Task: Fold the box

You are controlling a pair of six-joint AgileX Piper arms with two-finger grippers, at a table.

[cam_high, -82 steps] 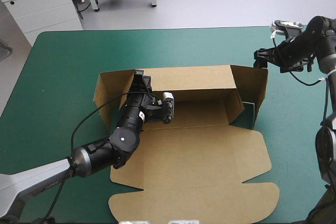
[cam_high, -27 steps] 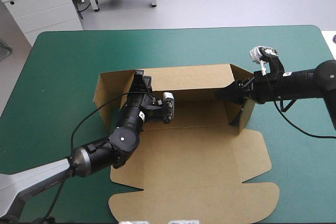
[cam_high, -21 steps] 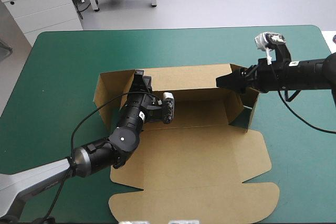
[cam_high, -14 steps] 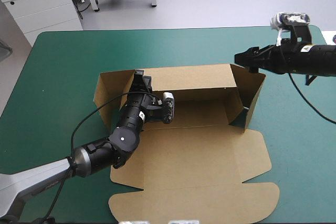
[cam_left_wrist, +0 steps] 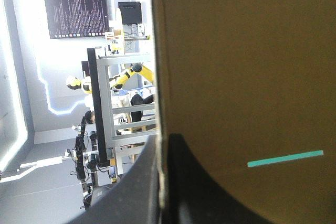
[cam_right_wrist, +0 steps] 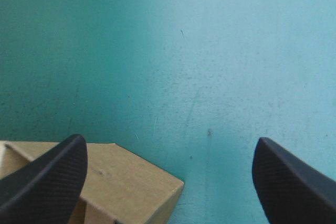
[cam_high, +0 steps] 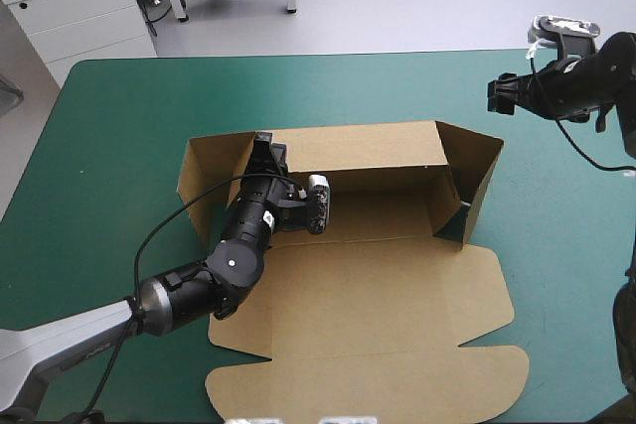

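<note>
The left gripper [cam_high: 263,149] is clamped on the rear wall of the box [cam_high: 368,285], near that wall's left corner. The right gripper [cam_high: 496,96] hangs with its 2 fingers apart toward the far right corner of the table [cam_high: 119,126], just beyond the box's raised right wall. The box lies mid-table.

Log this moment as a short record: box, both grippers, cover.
box: brown, back wall and both end flaps raised, lid flat toward the table's near edge
left gripper: shut on the box's back wall, near its left end
right gripper: open, empty, above the cover by the box's far right corner, not touching it
cover: teal-green, under the box
</note>
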